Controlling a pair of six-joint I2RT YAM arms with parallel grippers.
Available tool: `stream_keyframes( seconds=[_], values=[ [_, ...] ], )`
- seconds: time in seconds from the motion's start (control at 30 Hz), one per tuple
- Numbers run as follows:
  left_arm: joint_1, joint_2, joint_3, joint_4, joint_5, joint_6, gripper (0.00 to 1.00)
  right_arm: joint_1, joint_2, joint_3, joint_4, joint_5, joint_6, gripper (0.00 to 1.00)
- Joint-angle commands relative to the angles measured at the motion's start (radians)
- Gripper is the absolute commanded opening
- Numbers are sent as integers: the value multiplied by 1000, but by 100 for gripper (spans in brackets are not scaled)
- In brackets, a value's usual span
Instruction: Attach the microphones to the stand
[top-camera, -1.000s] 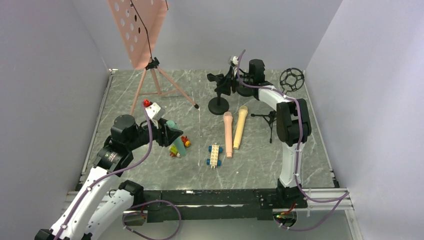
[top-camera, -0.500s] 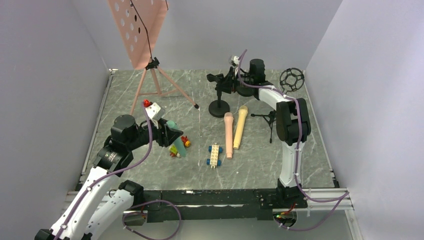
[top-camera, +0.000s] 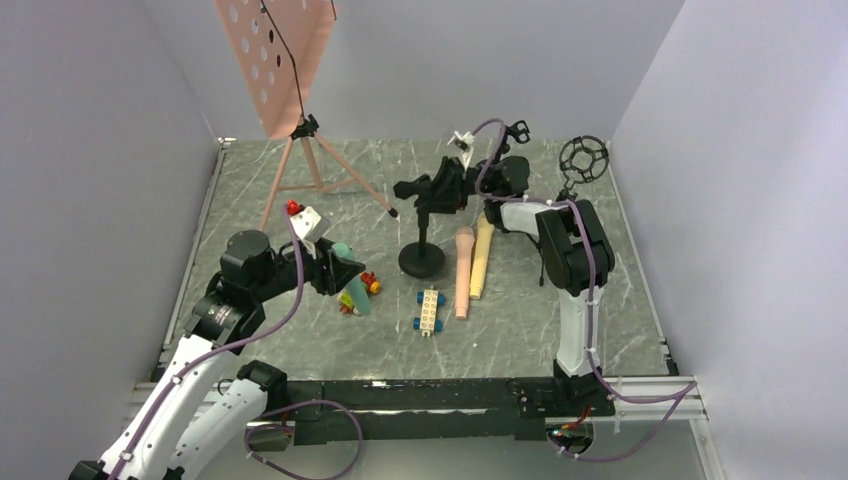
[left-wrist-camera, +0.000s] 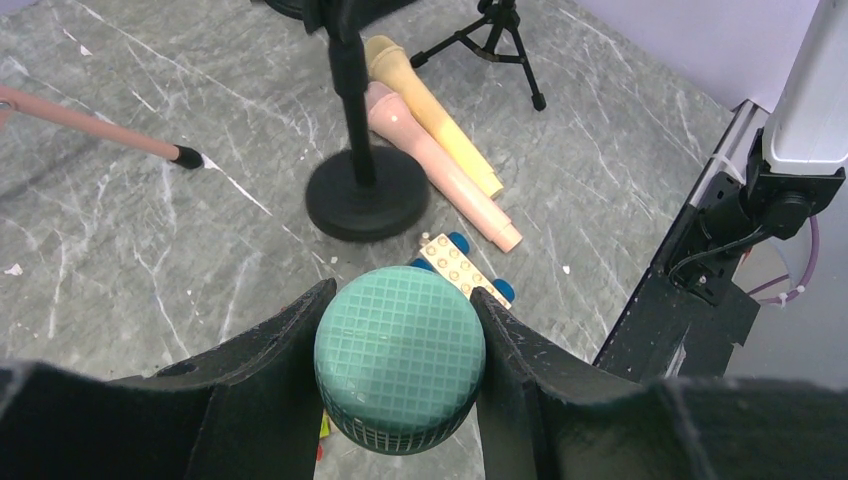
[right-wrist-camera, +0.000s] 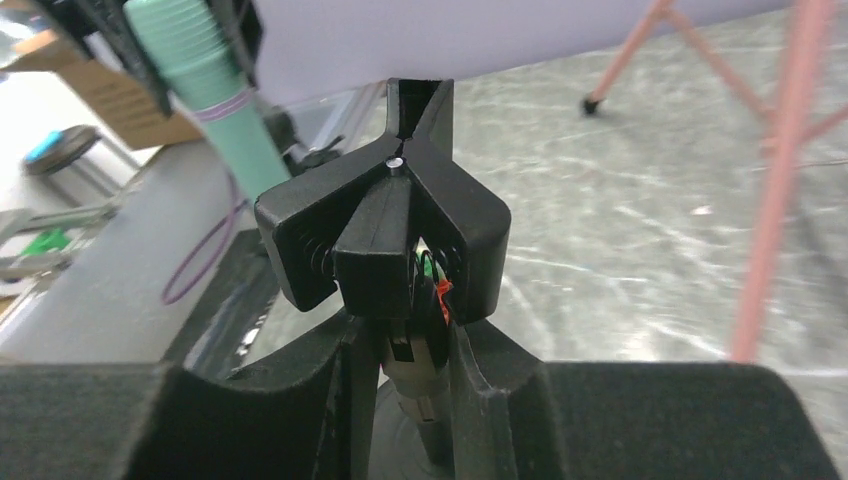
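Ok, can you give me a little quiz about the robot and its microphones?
1. True or false: the left gripper holds the mint green microphone.
2. What does the right gripper clamp? A the black microphone stand, B the pink music stand, C the toy-brick car.
3. How many microphones lie on the table?
Key: 1 true. 2 A. 3 two, the salmon pink microphone and the tan-yellow microphone, side by side.

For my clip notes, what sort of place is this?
Probably a robot lab test cell, staged like a music corner: plain walls box in a table, left arm and right arm bolted at its edge, plus a music stand.
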Motion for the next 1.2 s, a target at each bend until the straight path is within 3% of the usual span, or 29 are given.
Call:
stream_keyframes(
  seconds=[0.0, 0.2, 0.67, 1.17],
  values=[
    [5, -22, 52, 15, 9, 14, 3, 35, -85, -62, 354, -53, 131, 0],
    [5, -9, 52, 29, 24, 12, 3, 40, -79, -111, 354, -65, 105, 0],
    [5, -23, 72, -7, 6, 19, 3, 168, 14, 51, 356, -114, 211, 0],
    [5, -58, 99, -75, -10, 31, 3, 83, 60, 409, 349, -70, 616, 0]
  ],
)
